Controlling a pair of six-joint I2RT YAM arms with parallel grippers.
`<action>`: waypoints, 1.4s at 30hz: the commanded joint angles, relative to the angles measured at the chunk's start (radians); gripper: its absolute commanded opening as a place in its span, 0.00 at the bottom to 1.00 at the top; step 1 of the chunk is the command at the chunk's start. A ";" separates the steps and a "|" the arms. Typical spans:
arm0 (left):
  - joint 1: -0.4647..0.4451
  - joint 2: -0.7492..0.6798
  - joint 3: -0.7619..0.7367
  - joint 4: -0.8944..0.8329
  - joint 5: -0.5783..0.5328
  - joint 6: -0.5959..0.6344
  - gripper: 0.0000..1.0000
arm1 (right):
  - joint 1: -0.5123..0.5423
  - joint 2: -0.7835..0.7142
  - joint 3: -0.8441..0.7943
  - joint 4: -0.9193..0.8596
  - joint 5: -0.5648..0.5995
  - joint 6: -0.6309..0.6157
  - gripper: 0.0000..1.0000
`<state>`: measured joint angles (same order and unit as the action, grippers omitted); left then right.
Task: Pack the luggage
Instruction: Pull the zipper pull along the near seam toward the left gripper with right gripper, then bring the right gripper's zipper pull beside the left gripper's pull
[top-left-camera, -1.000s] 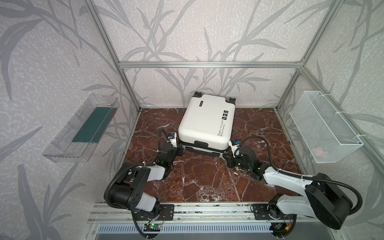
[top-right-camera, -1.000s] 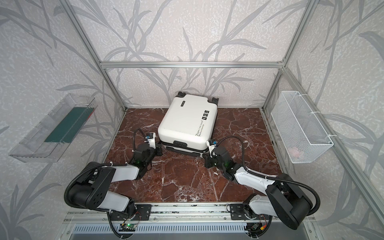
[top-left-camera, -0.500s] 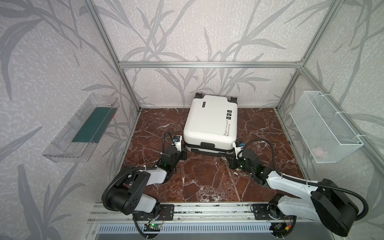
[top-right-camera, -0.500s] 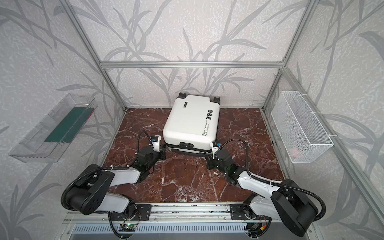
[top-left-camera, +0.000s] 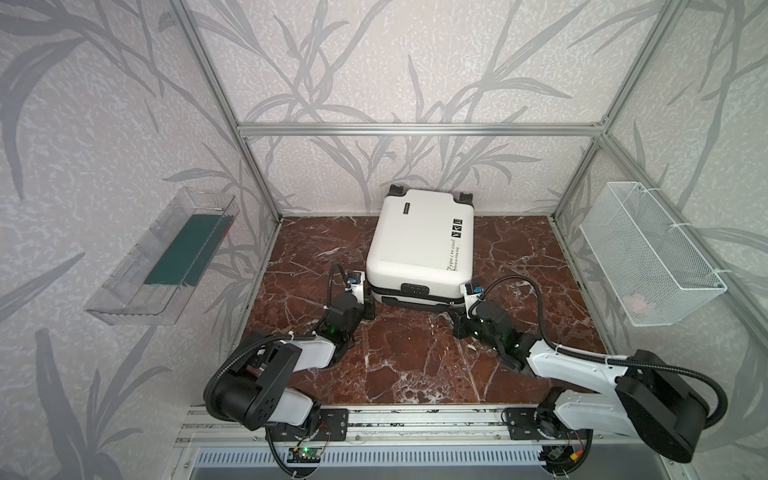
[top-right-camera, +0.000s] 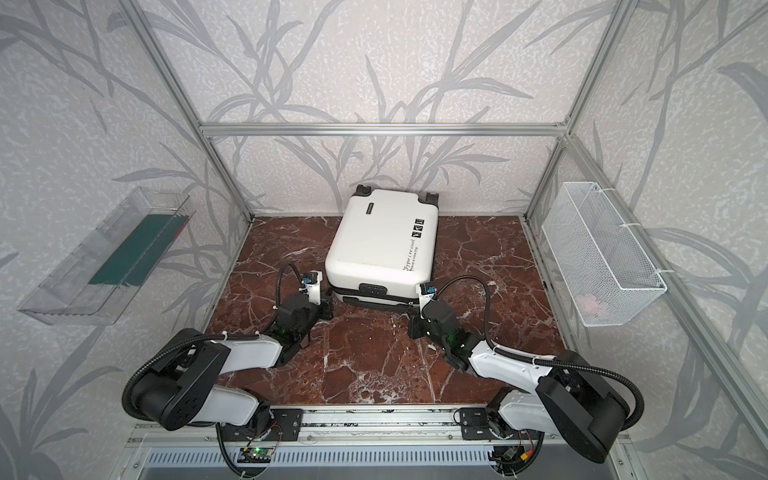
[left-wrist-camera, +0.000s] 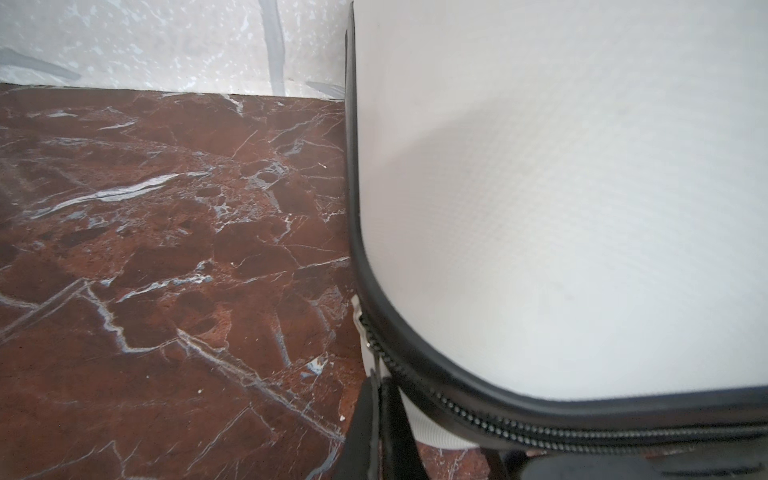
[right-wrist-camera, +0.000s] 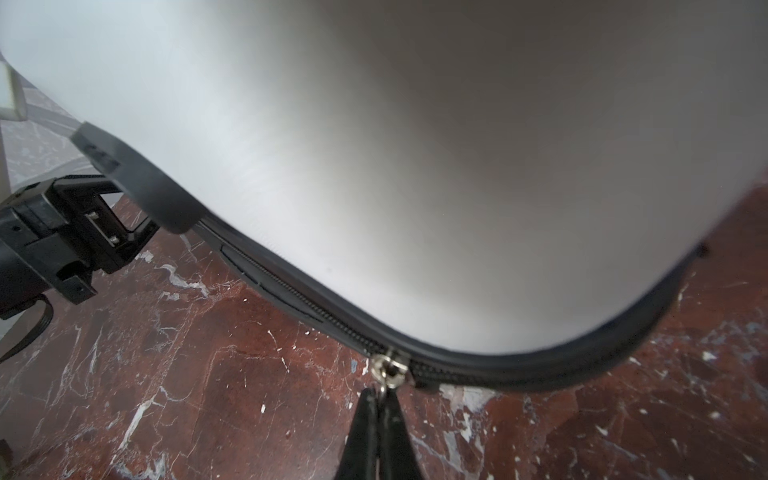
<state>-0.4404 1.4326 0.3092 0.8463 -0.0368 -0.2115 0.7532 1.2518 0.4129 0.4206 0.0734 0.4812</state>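
Note:
The luggage (top-left-camera: 419, 245) (top-right-camera: 382, 245) is a small white hard-shell suitcase. It lies flat and closed at the back middle of the marble table, wheels toward the back wall. My left gripper (top-left-camera: 368, 309) (top-right-camera: 327, 307) (left-wrist-camera: 376, 395) sits low at its near left corner, shut, with a thin metal zipper tab running into the fingertips. My right gripper (top-left-camera: 455, 320) (top-right-camera: 411, 320) (right-wrist-camera: 380, 399) is at the near right corner, shut on the silver zipper pull (right-wrist-camera: 388, 370) of the black zipper. The white shell (left-wrist-camera: 540, 208) (right-wrist-camera: 415, 166) fills much of both wrist views.
A clear plastic bin (top-left-camera: 166, 257) holding something dark green hangs on the left wall. A white wire mesh basket (top-left-camera: 648, 257) with a pinkish item (top-left-camera: 638, 303) hangs on the right wall. Red marble table (top-left-camera: 415, 357) stretches in front of the luggage; aluminium posts stand at the corners.
The luggage has turned slightly and now lies straighter toward the back wall. My left gripper has shifted right along its near edge. The right gripper stayed at the near right corner. Both stay shut.

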 joint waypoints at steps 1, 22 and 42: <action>-0.099 0.002 0.013 0.118 0.233 0.013 0.00 | 0.096 0.065 0.128 0.086 -0.193 -0.056 0.00; -0.168 0.053 0.063 0.117 0.213 0.014 0.00 | 0.143 0.118 0.217 0.049 -0.166 -0.109 0.00; -0.233 0.115 0.096 0.154 0.196 0.009 0.00 | 0.264 0.295 0.436 -0.011 -0.175 -0.179 0.00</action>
<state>-0.6418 1.5299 0.3435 0.9199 0.0654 -0.2123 0.9512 1.5471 0.7685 0.2855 0.0803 0.3374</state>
